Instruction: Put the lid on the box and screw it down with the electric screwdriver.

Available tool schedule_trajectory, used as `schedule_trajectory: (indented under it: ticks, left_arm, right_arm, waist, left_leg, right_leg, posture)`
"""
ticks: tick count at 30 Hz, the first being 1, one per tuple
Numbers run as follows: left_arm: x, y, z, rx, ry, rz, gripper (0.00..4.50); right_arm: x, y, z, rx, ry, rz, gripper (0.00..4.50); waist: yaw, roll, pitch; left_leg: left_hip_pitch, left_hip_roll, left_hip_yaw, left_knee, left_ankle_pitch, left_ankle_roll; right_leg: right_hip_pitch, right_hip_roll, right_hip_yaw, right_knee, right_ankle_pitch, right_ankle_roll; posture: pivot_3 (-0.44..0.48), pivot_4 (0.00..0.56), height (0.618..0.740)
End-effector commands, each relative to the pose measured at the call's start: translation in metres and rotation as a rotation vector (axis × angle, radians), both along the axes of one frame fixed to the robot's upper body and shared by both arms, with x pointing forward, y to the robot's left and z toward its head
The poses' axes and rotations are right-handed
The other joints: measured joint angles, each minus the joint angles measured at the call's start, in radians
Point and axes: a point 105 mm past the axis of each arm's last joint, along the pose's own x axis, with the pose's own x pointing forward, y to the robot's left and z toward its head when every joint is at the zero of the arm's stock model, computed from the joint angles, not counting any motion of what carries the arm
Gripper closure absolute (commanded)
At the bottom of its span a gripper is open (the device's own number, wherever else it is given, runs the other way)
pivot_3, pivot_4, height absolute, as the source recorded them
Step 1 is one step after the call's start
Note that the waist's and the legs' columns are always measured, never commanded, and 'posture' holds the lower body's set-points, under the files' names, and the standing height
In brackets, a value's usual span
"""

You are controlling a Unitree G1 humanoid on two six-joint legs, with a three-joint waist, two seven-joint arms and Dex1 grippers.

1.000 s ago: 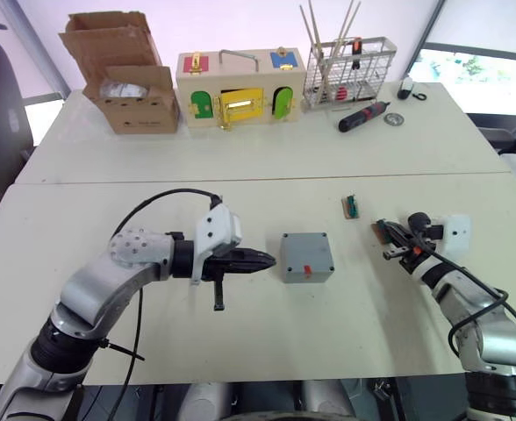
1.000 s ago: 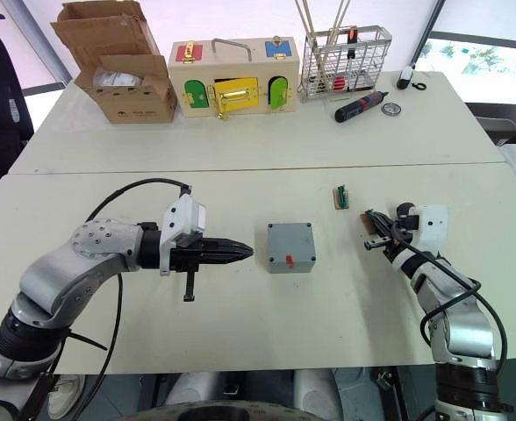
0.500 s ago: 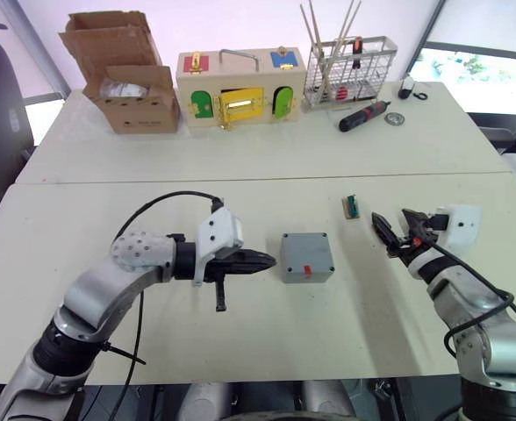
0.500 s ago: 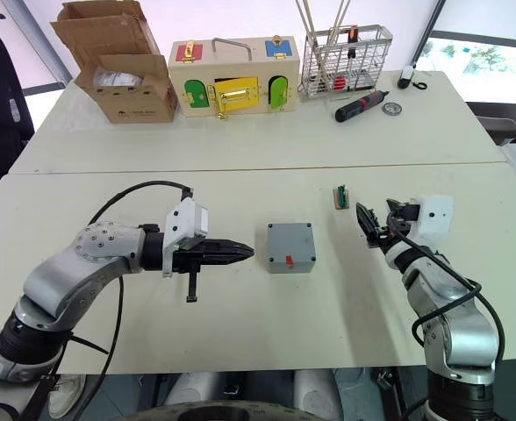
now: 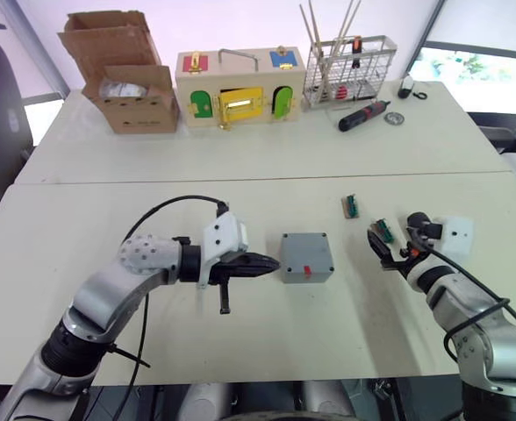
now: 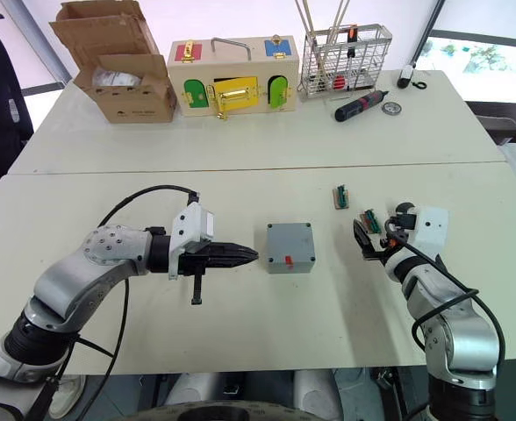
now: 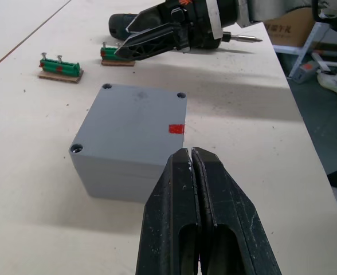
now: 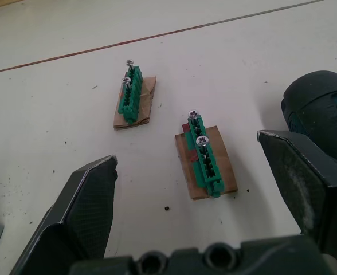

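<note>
Now left claw (image 7: 191, 163) pinched together just beside box (image 5: 307, 257); right claw (image 8: 200, 195) spread wide over green screw holder (image 8: 204, 161).

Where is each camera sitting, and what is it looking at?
Left and right eye views: on the head, looking down over both arms at the table and box.
Left wrist view: along the shut left end effector at the box, right end effector beyond.
Right wrist view: between the open right end effector fingers at two green terminal blocks.
Both wrist views share those blocks.
</note>
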Motion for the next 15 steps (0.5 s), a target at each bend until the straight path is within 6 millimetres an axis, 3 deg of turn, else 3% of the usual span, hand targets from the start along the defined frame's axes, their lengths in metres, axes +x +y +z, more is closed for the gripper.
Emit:
schedule_trajectory:
  ticks: [1,5,15]
  left_arm:
    - [-0.0026,-0.0014,0.0073,-0.009,-0.04,-0.017,4.5]
    - [-0.0031,-0.0003,0.0069,-0.005,-0.041,-0.012,4.5]
    - [-0.0041,-0.0003,0.0058,-0.001,-0.043,-0.008,4.5]
  right_arm:
    - [0.0062,-0.0021,0.0087,-0.023,-0.041,0.001,1.17]
    - [0.0099,-0.0033,0.0055,-0.026,-0.036,0.001,2.19]
    - [0.0144,-0.003,0.006,-0.023,-0.053,-0.001,2.19]
  waist:
    - [0.0,0.0,0.0]
    - [0.0,0.0,0.0]
    - [-0.001,0.0,0.0]
  left_leg:
    - [0.0,0.0,0.0,0.0,0.0,0.0]
    - [0.0,0.0,0.0,0.0,0.0,-0.001]
    - [0.0,0.0,0.0,0.0,0.001,-0.001]
  right_leg:
    - [0.0,0.0,0.0,0.0,0.0,0.0]
    - [0.0,0.0,0.0,0.0,0.0,0.0]
    - [0.0,0.0,0.0,0.0,0.0,0.0]
  posture:
    - [0.0,0.15,0.737]
    - [0.0,0.15,0.737]
    - [0.0,0.15,0.737]
